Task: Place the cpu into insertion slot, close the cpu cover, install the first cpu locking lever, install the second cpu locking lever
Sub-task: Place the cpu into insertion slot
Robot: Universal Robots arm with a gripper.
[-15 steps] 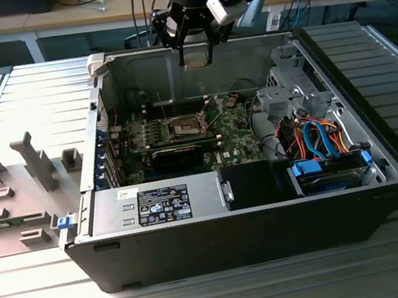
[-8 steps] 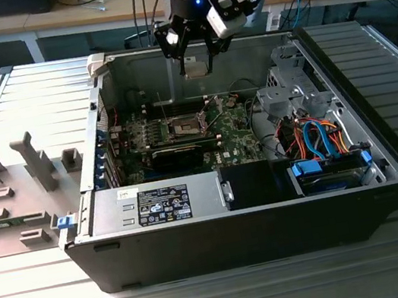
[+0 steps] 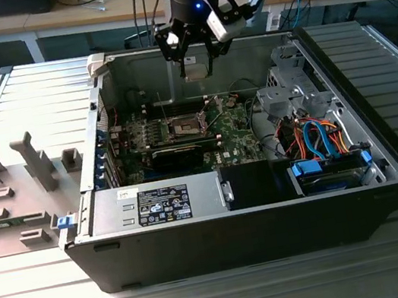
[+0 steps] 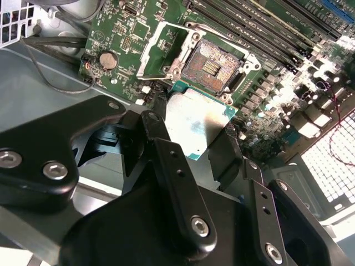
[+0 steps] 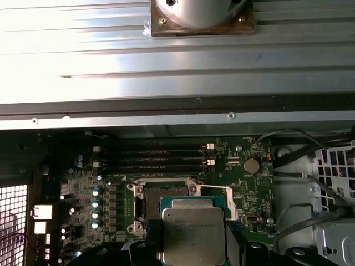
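Gripper point(image 3: 195, 63) is clamped on the cpu point(image 4: 197, 124). The fingers point(image 4: 157, 124) pinch it on two opposite edges, with the metal lid facing the second wrist camera. In the exterior view it hangs over the open case point(image 3: 386, 162), well above the green board point(image 3: 235, 128). The insertion slot point(image 4: 211, 66) sits bare, and the cpu cover point(image 4: 148, 52) is swung open beside it.

In the first wrist view the cpu point(image 5: 193, 233) overlaps the slot point(image 5: 150, 199), but I can't tell how well they line up, probably close.

My read on handling: light, stiff and thin. The lid is smooth, so it could slip if the pinch goes off-centre. The underside contacts and socket pins look fragile. I'd grip only the edges, keep it flat, and use no pressing force.
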